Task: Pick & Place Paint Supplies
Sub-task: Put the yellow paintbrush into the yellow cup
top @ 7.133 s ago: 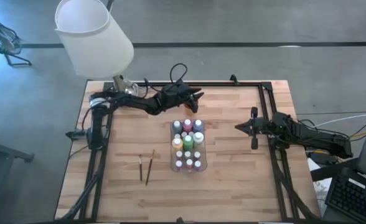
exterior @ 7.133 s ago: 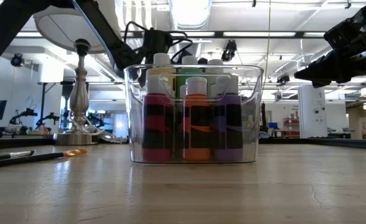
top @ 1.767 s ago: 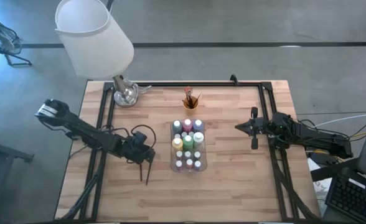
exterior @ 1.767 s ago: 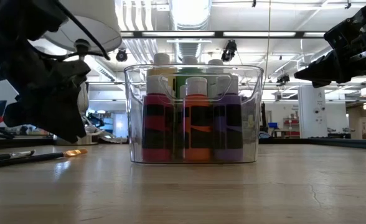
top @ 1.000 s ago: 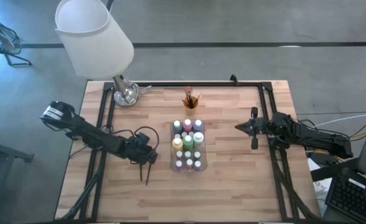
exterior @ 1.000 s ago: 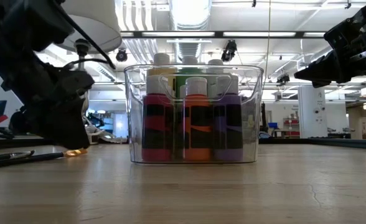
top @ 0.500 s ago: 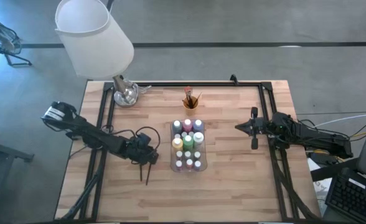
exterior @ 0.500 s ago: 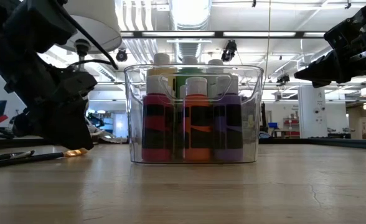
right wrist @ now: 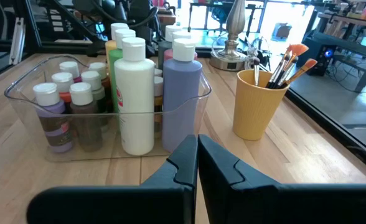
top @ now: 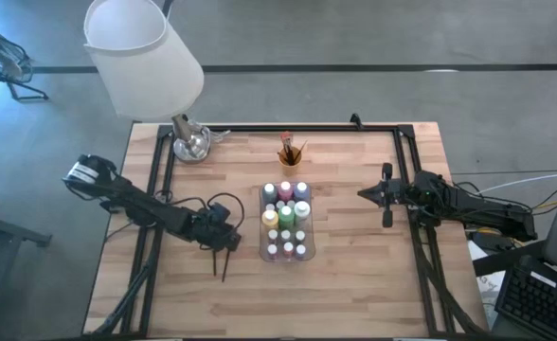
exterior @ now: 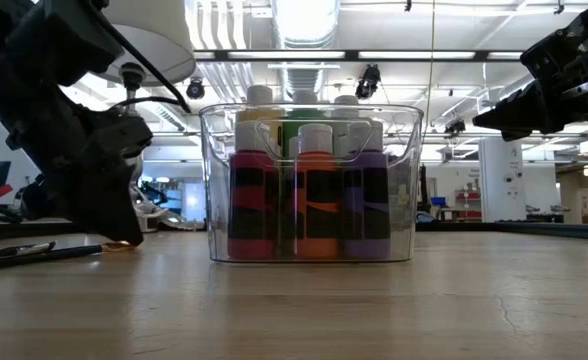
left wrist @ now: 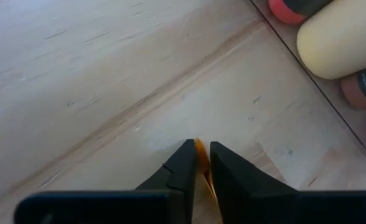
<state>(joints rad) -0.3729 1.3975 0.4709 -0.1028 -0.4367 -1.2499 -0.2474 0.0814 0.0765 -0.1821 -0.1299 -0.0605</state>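
Wooden desk (top: 354,284) fills the middle of the high view, with a lamp (top: 141,57) at its upper left corner. Low on it, left of centre, the left gripper (top: 225,242) is down at the desk surface, its fingers drawn nearly together. In the left wrist view an orange tip of a brush (left wrist: 199,149) shows in the narrow slot between them; whether the grip is firm I cannot tell. Two brushes (top: 221,260) lie just below the gripper in the high view, thin dark lines running roughly top to bottom of the frame, one slightly slanted, so their long axis points away from the gripper toward the lower edge. The left arm is plainly the nearer one. Just right of the gripper stands the clear tray (top: 262,254) packed with upright paint bottles (top: 286,216), close enough that a lift would need to stay clear of its wall. Above the tray, toward the upper middle, a cup (top: 291,157) holds other brushes bristle-up. Well apart at the right edge of the desk, the right gripper (top: 366,193) waits with fingers fully closed and empty, pointing toward the tray.
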